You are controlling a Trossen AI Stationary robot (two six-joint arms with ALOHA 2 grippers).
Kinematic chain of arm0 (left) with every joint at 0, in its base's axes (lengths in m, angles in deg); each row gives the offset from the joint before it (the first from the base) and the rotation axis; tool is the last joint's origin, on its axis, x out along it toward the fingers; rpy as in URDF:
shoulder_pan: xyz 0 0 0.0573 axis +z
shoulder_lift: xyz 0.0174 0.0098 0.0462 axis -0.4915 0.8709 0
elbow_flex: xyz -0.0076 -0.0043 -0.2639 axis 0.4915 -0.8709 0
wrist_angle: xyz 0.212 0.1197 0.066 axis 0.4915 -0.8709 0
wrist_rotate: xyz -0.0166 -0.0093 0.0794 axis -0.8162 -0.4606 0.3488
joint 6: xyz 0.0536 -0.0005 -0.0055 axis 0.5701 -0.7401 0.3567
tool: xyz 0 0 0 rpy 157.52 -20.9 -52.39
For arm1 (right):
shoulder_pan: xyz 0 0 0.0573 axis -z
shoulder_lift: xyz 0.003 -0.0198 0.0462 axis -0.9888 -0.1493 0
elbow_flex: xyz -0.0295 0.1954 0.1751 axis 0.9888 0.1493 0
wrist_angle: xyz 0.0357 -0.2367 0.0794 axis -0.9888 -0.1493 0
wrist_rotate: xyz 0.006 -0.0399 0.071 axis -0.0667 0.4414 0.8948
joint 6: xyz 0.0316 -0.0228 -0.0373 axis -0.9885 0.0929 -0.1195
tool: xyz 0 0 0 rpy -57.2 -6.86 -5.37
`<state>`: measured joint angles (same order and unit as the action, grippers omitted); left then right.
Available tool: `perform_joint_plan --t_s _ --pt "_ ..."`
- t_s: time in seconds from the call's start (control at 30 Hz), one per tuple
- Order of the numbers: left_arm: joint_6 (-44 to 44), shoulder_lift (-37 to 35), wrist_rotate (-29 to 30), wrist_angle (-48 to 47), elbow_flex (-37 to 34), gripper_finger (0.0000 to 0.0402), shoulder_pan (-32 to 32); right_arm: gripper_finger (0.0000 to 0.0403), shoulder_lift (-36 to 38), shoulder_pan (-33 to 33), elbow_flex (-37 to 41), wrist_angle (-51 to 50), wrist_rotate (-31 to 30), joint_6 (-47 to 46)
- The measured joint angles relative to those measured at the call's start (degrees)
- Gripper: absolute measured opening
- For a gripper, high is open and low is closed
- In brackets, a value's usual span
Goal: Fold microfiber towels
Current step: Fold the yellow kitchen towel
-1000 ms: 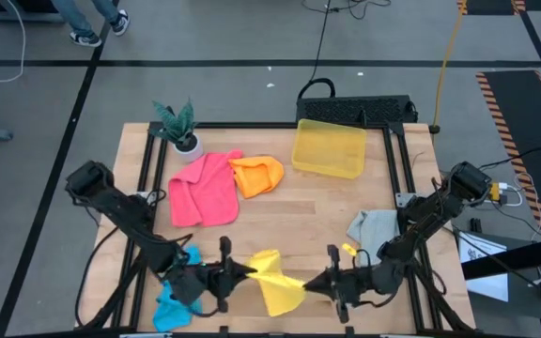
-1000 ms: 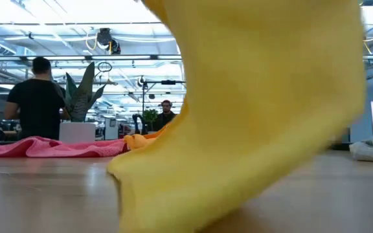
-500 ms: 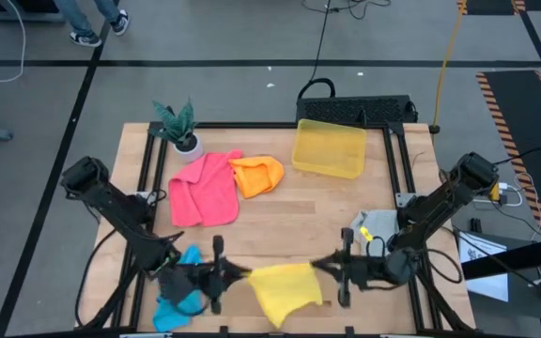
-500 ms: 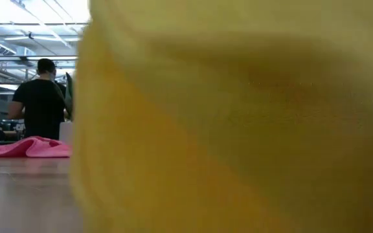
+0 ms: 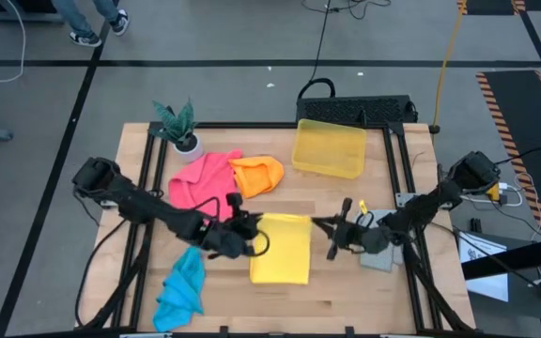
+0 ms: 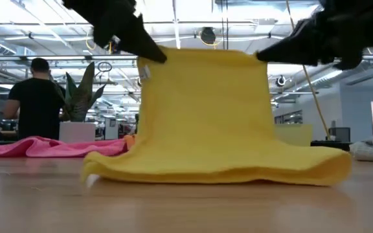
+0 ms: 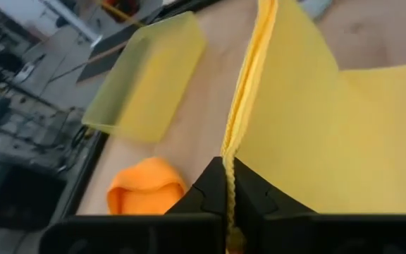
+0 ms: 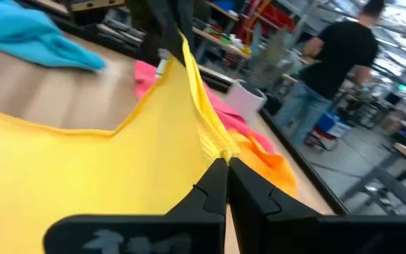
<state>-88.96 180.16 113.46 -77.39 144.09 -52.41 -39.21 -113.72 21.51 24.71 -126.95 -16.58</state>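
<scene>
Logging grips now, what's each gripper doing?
Left gripper: shut on the yellow towel.
Right gripper: shut on the yellow towel.

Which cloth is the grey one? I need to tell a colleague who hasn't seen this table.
Start at the wooden table and go to its right edge, beside the right arm. The grey towel lies crumpled there, partly hidden under that arm. It is the only dull, colourless cloth; the others are pink, orange, yellow and blue.
</scene>
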Motion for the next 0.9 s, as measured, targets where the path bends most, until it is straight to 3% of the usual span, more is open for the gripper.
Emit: perform_joint_plan --t_s 0.07,0.23,0.33,0.53,0.7,0.9 --pt "0.53 0.53 -1.16 -0.77 -0.01 0.0014 0.54 0.0 0.0 0.02 0.62 2.05 0.72 -0.38" --pt "-1.09 1.14 -8.52 -0.38 0.01 0.0005 -1.78 0.0 -0.05 -2.24 0.61 2.31 12.75 -3.48" --pt "-2.4 1.76 -12.52 0.53 0.01 0.0012 -4.59 0.0 -1.55 -4.28 -0.26 1.58 16.39 -8.33" --pt "-2.14 8.02 -15.68 2.96 0.05 0.0007 -9.51 0.0 -10.72 -8.75 -6.1 0.69 17.04 -9.65" --pt "-2.22 13.49 -14.95 4.98 0.0 0.0015 -11.67 0.0 -18.08 -9.8 -11.99 -3.45 18.31 -10.03" --pt "-2.28 15.51 -12.83 5.23 -0.06 0.0018 -12.01 0.0 -20.34 -10.18 -13.59 -7.02 18.94 -12.91"
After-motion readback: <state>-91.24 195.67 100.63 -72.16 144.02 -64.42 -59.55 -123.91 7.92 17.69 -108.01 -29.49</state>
